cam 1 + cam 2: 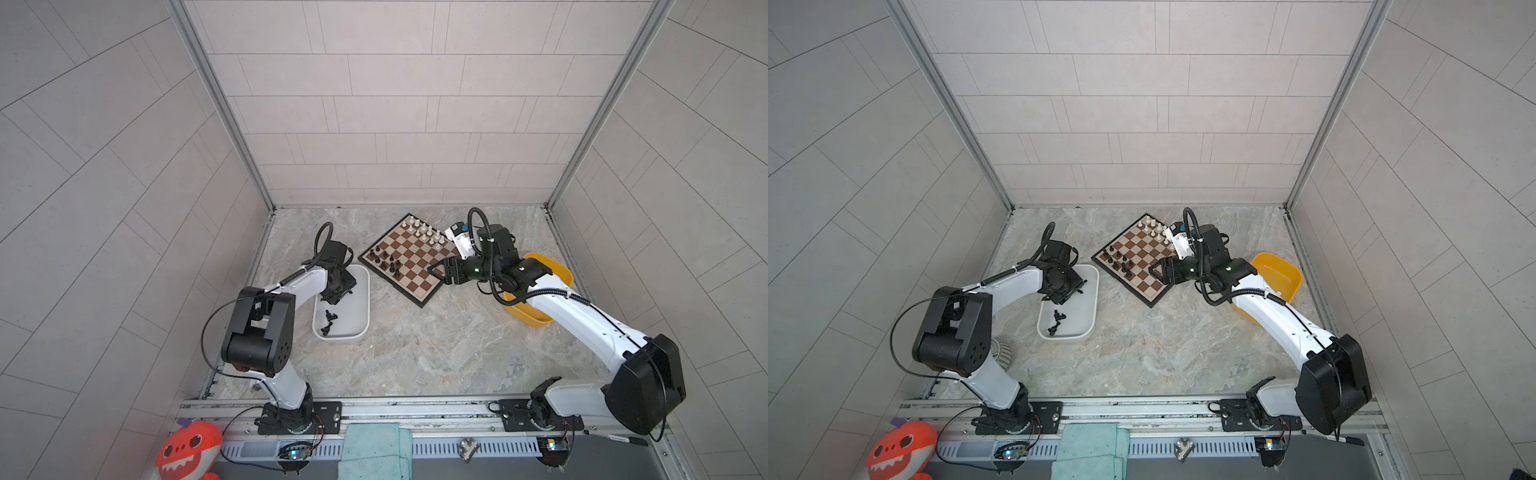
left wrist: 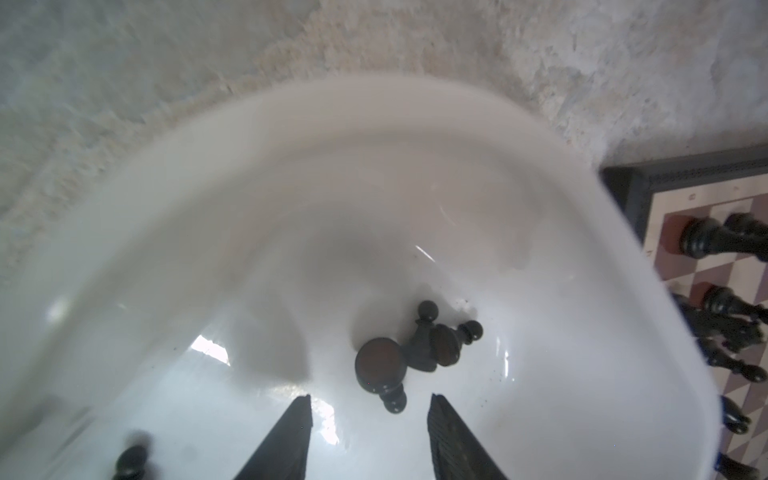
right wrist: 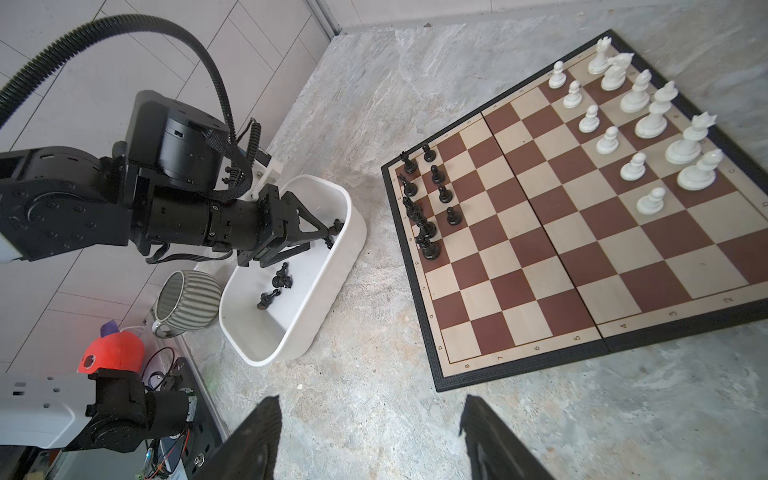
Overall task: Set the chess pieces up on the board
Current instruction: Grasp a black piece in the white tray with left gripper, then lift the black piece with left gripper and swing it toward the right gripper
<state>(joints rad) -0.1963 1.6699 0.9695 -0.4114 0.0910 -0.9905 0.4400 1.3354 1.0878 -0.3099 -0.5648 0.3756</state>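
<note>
Top views, white tub: holding loose black pieces, left gripper hanging over them.
Top views, yellow tub: lying partly under right arm.
Left wrist, left gripper: standing half parted, gripping nothing.
Right wrist, right gripper: gaping wide, empty, hovering beside board bearing white pieces.

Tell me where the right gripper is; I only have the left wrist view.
Observer: The right gripper hangs open and empty by the board, at its edge on the yellow tub side.
Operator: Is the other colour set?
Observer: Partly. The white pieces stand in two rows along the side farthest from the white tub.
Operator: Anything behind my wrist?
Observer: A few loose black pieces lie in that tub there.
</note>
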